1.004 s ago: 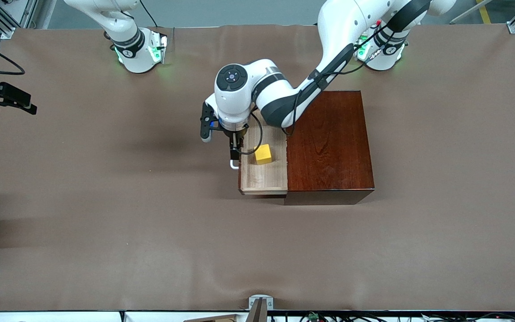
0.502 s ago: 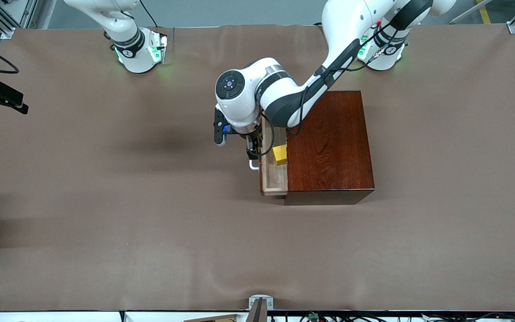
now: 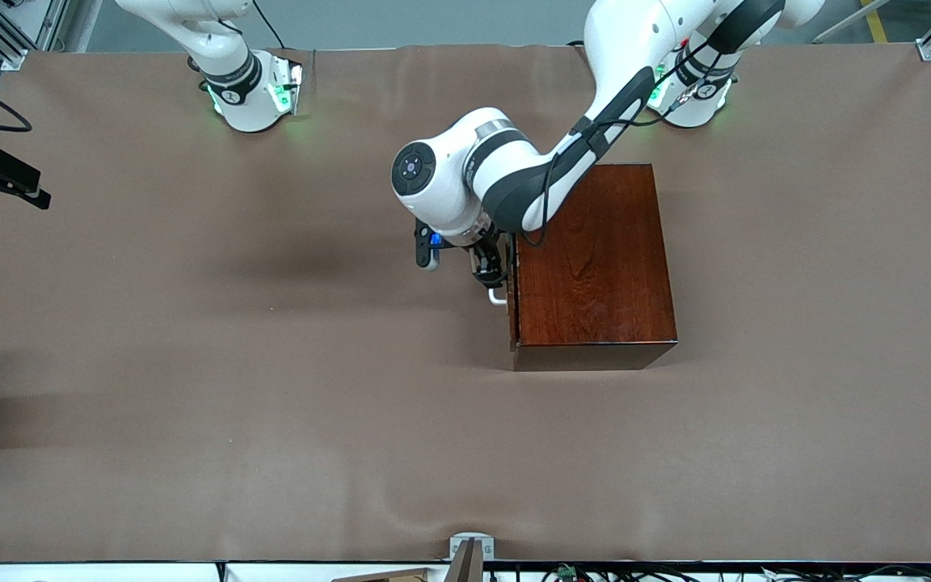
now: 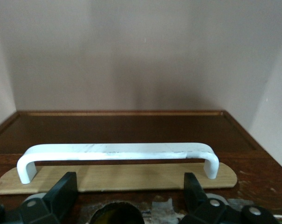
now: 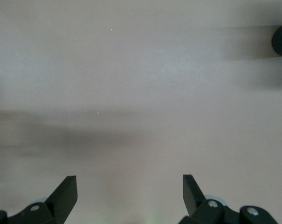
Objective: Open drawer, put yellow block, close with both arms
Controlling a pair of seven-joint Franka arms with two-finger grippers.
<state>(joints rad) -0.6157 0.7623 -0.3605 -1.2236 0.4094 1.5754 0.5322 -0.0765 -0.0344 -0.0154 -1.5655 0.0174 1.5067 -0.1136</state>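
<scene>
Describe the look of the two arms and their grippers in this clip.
Both arms are glossy white with black joint bands and black cables; the bases glow green. The left arm has a round dark cap at its wrist and a blue light. The left gripper and right gripper have black wedge-shaped fingers.

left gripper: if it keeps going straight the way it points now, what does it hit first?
Probably the drawer's white handle: the left gripper is open, both fingers on the same side of the handle, pointing at the drawer front in the wooden box. Depth is unclear.
</scene>
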